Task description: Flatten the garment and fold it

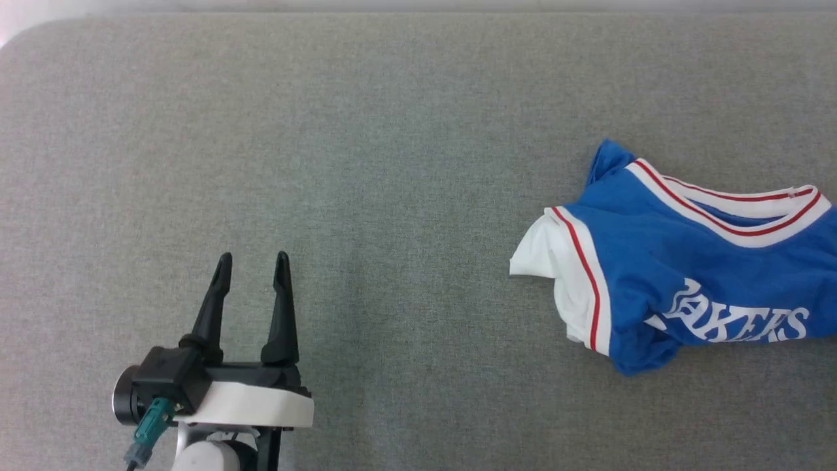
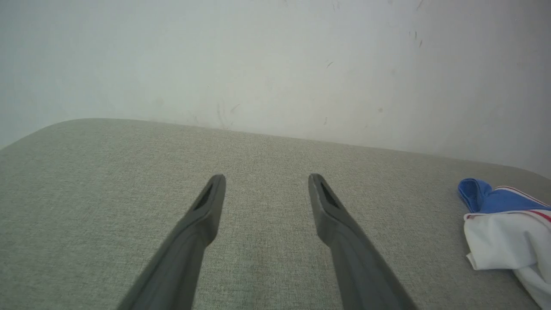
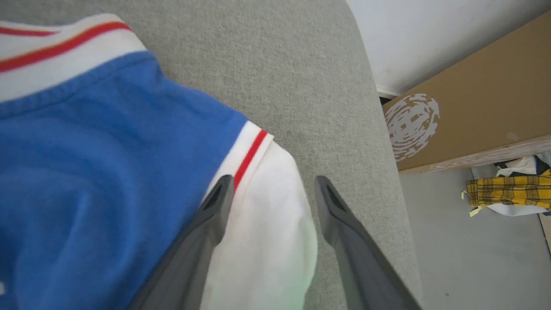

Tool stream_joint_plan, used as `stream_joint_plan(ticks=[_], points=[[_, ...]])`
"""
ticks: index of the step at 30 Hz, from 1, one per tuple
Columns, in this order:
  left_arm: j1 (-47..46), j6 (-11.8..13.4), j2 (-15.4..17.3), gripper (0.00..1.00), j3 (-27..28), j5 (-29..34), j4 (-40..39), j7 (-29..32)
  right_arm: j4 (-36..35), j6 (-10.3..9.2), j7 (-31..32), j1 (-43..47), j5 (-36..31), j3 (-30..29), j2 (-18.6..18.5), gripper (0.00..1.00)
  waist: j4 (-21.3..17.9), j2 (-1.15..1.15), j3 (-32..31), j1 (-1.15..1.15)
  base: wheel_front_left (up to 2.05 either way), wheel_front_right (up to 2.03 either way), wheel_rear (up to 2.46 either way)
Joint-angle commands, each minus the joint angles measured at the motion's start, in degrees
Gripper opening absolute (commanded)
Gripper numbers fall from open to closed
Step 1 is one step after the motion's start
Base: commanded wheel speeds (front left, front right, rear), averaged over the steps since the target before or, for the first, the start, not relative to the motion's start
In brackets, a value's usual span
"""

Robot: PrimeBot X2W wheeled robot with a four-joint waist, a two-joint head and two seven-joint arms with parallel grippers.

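The garment (image 1: 686, 261), a bright blue T-shirt with white red-striped collar and white letters, lies crumpled at the right of the grey surface, running past the head view's right edge. Its white sleeve end (image 2: 503, 241) shows at the right of the left wrist view. My left gripper (image 1: 254, 267) stands open at the lower left, far from the shirt, nothing between its fingers (image 2: 206, 211). My right gripper (image 3: 273, 189) is open just above the shirt's other white sleeve (image 3: 267, 224), one finger on each side of it. I cannot tell whether the fingers touch the cloth.
The grey padded surface (image 1: 366, 163) stretches between left gripper and shirt. A white wall (image 2: 275, 64) backs it. Off its right edge stand a brown cardboard box (image 3: 473, 107) and a yellow plaid cloth (image 3: 508, 191) on the floor.
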Motion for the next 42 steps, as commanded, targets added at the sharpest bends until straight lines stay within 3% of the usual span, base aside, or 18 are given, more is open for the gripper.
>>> stream_joint_plan(ticks=[1, 6, 12, 19, 26, 27, 28, 34, 42], points=[[-0.5, -0.4, -0.3, 1.00, 0.2, 0.5, 0.3, -0.3, -0.4, -0.06, -1.0, -1.6, -0.2, 0.4, 0.2, 1.00, -0.9, 0.00, -1.3, -0.01, 0.00, 0.00, 0.00], [0.0, -0.6, -0.3, 1.00, 0.4, 0.3, 0.9, -0.3, -4.5, -0.06, -3.1, -5.1, 1.3, 5.1, 0.7, 1.00, -2.2, 0.00, -4.4, -0.01, 0.00, 0.00, 0.00], [0.6, -0.6, -0.3, 1.00, 0.3, -0.2, 1.0, -0.3, -7.9, -0.06, 0.3, -8.0, 8.0, 13.1, 2.1, 1.00, -2.3, 0.00, -5.9, -0.01, 0.00, 0.00, 0.00], [-0.1, -0.6, -0.3, 1.00, -0.2, -0.8, 0.4, -0.3, -2.3, -0.06, 9.7, -11.2, 11.5, 18.8, 0.5, 1.00, -0.5, 0.00, -2.6, -0.01, 0.00, 0.00, 0.00], [-1.9, -0.2, -0.3, 1.00, -1.3, -0.9, -0.1, -0.3, 3.6, -0.06, 15.9, -11.0, 12.2, 16.7, 0.7, 1.00, 2.2, 0.00, 1.0, -0.01, 0.00, 0.00, 0.00], [-2.1, -0.1, -0.3, 1.00, -1.4, -0.9, -0.1, -0.3, 4.0, -0.06, 15.9, -11.0, 12.3, 16.4, 0.6, 0.44, 2.5, 0.00, 1.2, -0.01, 0.00, 0.00, 0.00], [-2.3, 0.0, -0.3, 1.00, -1.5, -1.0, -0.2, -0.3, 4.3, -0.06, 15.4, -11.0, 12.1, 16.3, 0.4, 0.00, 2.7, 0.00, 1.3, -0.01, 0.00, 0.00, 0.00], [-2.5, 0.4, -0.3, 1.00, -2.1, -1.1, -0.1, -0.3, 2.9, -0.06, 10.3, -13.6, 10.4, 17.6, -1.1, 0.00, 3.5, 0.00, 0.9, -0.01, 0.00, 0.00, 0.00], [-2.6, 0.9, -0.3, 1.00, -3.3, -1.6, -0.1, -0.3, -0.2, -0.06, 4.7, -25.9, 10.6, 24.6, -5.2, 0.00, 4.8, 0.00, 0.2, -0.01, 0.00, 0.00, 0.00]])
